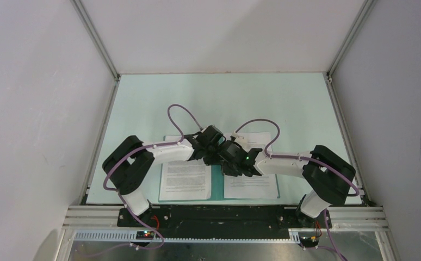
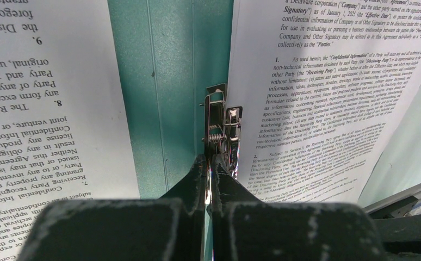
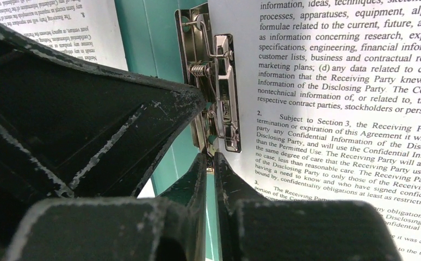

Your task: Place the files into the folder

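The teal folder lies open near the table's front edge. One printed sheet lies on its left half. The other sheet lies on its right half, with its inner edge at the metal clip on the spine. My left gripper is over the spine, and its fingers are shut on the middle of the clip. My right gripper is right beside it. Its jaws stand almost together, a thin sliver apart, with the tips at the clip's near end.
Both arms reach in from the sides and meet closely over the folder's middle; the left gripper's body fills the left of the right wrist view. White walls with aluminium rails enclose the pale mint tabletop.
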